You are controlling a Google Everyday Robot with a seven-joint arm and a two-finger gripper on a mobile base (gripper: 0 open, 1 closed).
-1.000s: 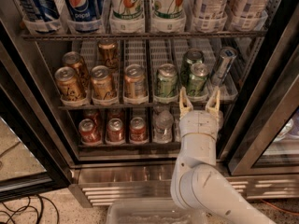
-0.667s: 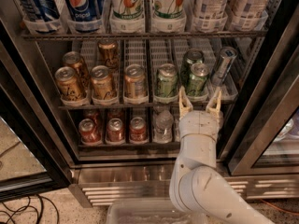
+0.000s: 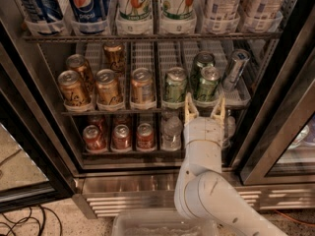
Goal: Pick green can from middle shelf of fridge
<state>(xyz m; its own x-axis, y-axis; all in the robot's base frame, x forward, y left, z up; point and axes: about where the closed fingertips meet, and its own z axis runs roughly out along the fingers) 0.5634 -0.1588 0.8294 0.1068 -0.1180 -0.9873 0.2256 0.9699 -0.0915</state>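
The fridge (image 3: pixel 162 183) stands open with three wire tiers. On the middle shelf (image 3: pixel 147 58) green cans stand in white lane trays: one at the front (image 3: pixel 175 85), one to its right (image 3: pixel 207 83), another behind that (image 3: pixel 201 62). My gripper (image 3: pixel 204 108) is open and empty, fingers pointing up at the shelf's front edge, just below the right front green can. One fingertip (image 3: pixel 189 102) sits between the two front green cans.
Several gold-brown cans (image 3: pixel 109 86) fill the left lanes. A slim silver-blue can (image 3: pixel 236 69) leans at the right. Large soda cans (image 3: pixel 134 4) stand above; red cans (image 3: pixel 118 135) and a water bottle (image 3: pixel 172 132) below. A black-edged glass door (image 3: pixel 275 122) stands left. A clear bin (image 3: pixel 162 225) sits at the bottom.
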